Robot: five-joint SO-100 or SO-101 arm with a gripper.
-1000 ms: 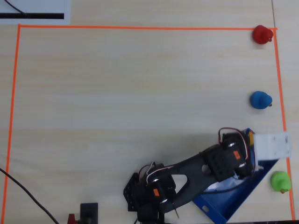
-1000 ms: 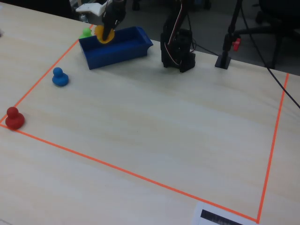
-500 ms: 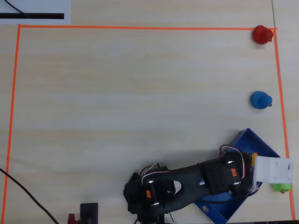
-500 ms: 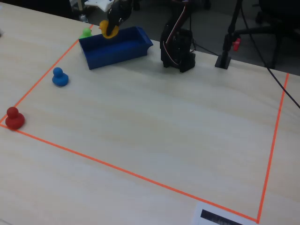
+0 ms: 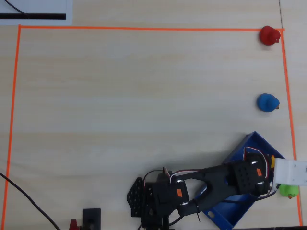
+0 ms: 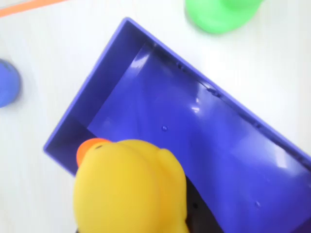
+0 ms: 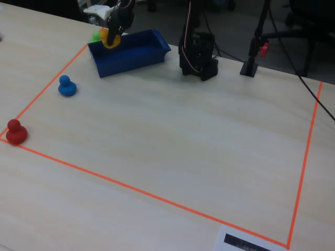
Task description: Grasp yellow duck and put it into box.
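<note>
1. While the end effector clamps the yellow duck, the wrist view shows the duck filling the near foreground, beak toward the upper left.
2. Directly below lies the box, its long axis running diagonally.
3. Farthest, on the counter, the green duck sits just beyond the box wall.

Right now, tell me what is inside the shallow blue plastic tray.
Nothing lies on the visible floor of the shallow blue plastic tray. The yellow rubber duck, held by the gripper, hangs above and covers one corner.
</note>
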